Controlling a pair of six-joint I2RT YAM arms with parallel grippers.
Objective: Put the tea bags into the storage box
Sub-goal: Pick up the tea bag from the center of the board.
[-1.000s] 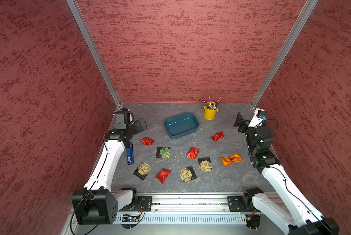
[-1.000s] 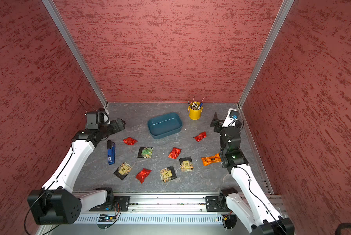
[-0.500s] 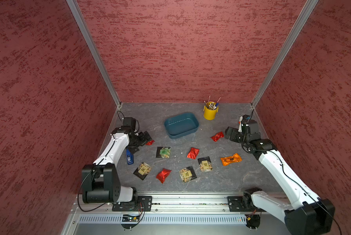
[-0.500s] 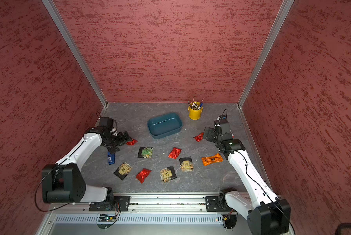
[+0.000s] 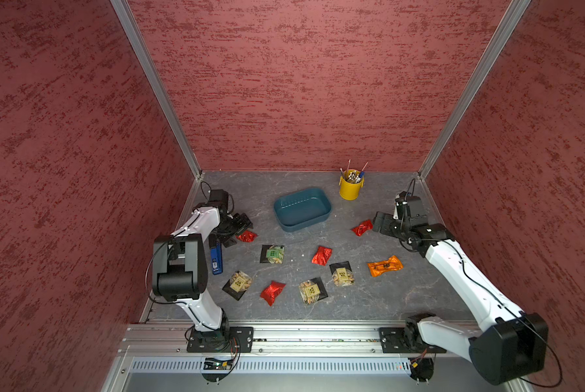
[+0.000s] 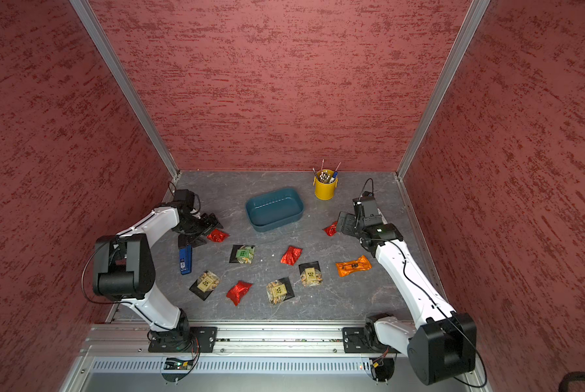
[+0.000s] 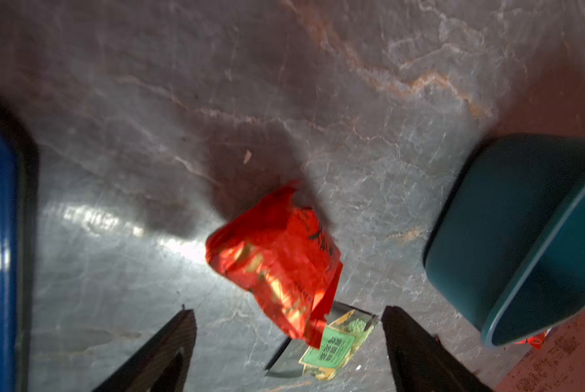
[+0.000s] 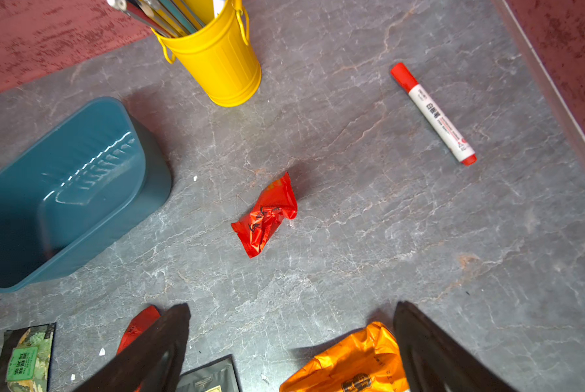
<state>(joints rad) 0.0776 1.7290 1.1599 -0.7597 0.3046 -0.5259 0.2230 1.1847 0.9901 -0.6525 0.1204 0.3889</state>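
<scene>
The teal storage box (image 5: 302,209) stands empty at the back middle of the table, seen in both top views. Several tea bags lie scattered in front of it: red foil ones, an orange one (image 5: 385,265) and black pouches with square labels. My left gripper (image 5: 241,231) is open and low beside a red tea bag (image 7: 277,258), whose near end reaches between the fingertips. My right gripper (image 8: 293,305) is open above the table, and another red tea bag (image 8: 265,217) lies just ahead of it. Neither gripper holds anything.
A yellow pencil cup (image 5: 351,185) stands right of the box. A blue and black stick-like object (image 5: 216,258) lies beside the left gripper. A red-capped white marker (image 8: 433,113) lies near the right wall. Red walls close off three sides.
Both arms have swung in from the side edges and come down, each gripper now close to a red tea bag. The tea bags and the box have not moved.
</scene>
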